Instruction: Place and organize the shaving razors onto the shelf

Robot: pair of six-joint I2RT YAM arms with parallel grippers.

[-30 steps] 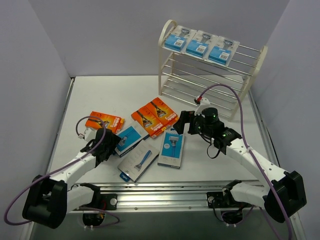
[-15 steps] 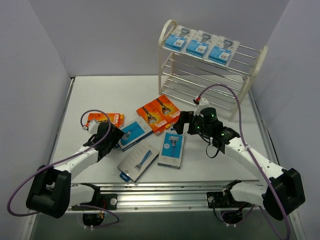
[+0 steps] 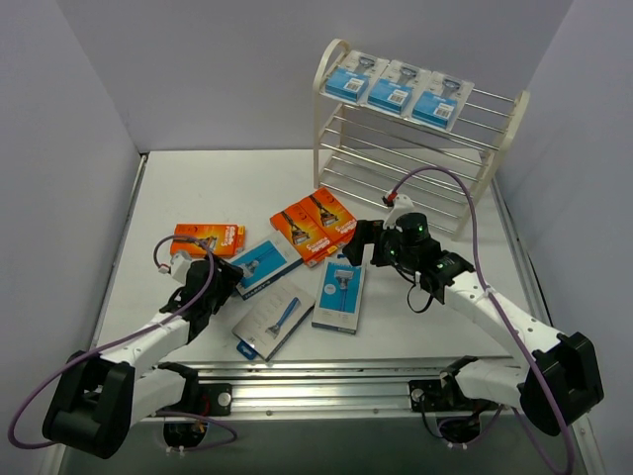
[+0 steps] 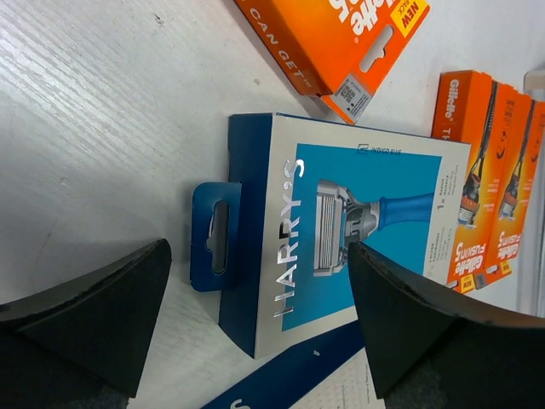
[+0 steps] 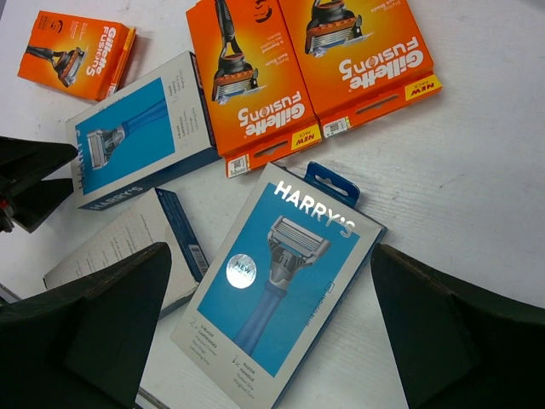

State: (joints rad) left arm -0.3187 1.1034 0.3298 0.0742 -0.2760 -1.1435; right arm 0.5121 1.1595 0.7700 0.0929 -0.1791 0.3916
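Nearest the arm bases, the white pack (image 3: 275, 322) and the tall blue pack (image 3: 339, 295) lie flat on the table (image 3: 198, 188), just where they were a second ago. A little further out, the left gripper (image 3: 226, 279) is nearly where it was a second ago. Half a second ago it reached close to the single orange box (image 3: 208, 238). Its jaws stand wide apart and hold nothing. Its wrist view shows the blue pack (image 4: 341, 247) lying between the spread fingers, hang tab toward the camera, with neither pad touching it.

Over the last second that pack has slid slightly away from the arm. Its far end now lies just beside the orange pair (image 3: 315, 225), which has itself shifted slightly toward the shelf (image 3: 323, 94). The right gripper (image 3: 356, 245) hovers at the far end of the tall blue pack, fingers spread and empty, and has not moved.

Farthest back, the shelf carries three packs (image 3: 396, 87) in a row on its top tier, and both lower tiers are bare. The nudge seems to have lined the blue pack up for a pick, yet six packs remain on the table, none lifted.
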